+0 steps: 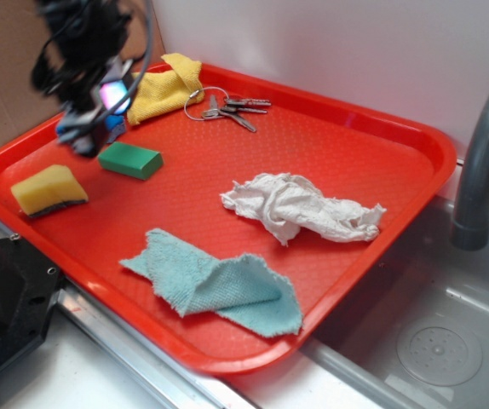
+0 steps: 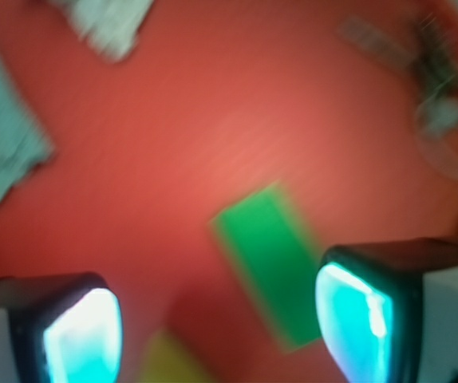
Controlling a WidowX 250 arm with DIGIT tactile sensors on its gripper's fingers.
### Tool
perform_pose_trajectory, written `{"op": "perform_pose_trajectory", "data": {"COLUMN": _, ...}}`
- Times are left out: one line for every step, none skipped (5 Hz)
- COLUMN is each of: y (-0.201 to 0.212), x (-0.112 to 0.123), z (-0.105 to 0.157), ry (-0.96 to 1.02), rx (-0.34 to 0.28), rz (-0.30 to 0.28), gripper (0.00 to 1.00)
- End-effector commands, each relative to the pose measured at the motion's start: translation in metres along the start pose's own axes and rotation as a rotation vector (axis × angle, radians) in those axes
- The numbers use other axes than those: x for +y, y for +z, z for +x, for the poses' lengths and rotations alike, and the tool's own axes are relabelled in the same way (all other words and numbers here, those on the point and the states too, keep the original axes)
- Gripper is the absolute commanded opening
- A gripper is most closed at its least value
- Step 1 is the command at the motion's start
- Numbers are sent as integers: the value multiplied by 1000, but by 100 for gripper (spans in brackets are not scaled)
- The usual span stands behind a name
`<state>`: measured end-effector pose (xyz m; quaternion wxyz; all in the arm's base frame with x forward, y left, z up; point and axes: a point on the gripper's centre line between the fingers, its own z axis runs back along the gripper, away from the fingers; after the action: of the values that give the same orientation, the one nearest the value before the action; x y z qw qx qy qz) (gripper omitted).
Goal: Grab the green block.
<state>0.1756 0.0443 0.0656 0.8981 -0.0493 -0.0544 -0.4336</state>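
Observation:
The green block (image 1: pixel 130 159) lies flat on the red tray (image 1: pixel 313 153), toward its far left. In the blurred wrist view the green block (image 2: pixel 273 262) shows as a slanted rectangle between the two fingers, closer to the right one. My gripper (image 1: pixel 87 141) hangs above the tray just left of and behind the block, not touching it. In the wrist view the gripper (image 2: pixel 221 335) is open, its glowing pads (image 2: pixel 357 319) wide apart with nothing held between them.
A yellow sponge (image 1: pixel 48 189) lies left of the block, a yellow cloth (image 1: pixel 166 85) and keys (image 1: pixel 227 108) behind it. A white rag (image 1: pixel 300 207) and a pale teal cloth (image 1: pixel 219 283) lie toward the front. A sink with a grey faucet (image 1: pixel 483 153) is at right.

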Motion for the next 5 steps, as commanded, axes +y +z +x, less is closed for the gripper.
{"op": "perform_pose_trajectory", "data": {"y": -27, "x": 3, "z": 5, "ry": -35, "rx": 16, "rz": 3, "gripper": 100}}
{"op": "perform_pose_trajectory", "data": {"y": -27, "x": 17, "z": 18, "ry": -57, "rx": 7, "rz": 32, "gripper": 100}}
{"op": "perform_pose_trajectory", "data": {"y": -20, "x": 28, "z": 24, "ry": -68, "rx": -1, "rz": 68, "gripper": 100}}
{"op": "perform_pose_trajectory", "data": {"y": -21, "x": 30, "z": 24, "ry": -73, "rx": 8, "rz": 61, "gripper": 100}}
{"op": "perform_pose_trajectory", "data": {"y": -18, "x": 31, "z": 24, "ry": -75, "rx": 7, "rz": 74, "gripper": 100}}
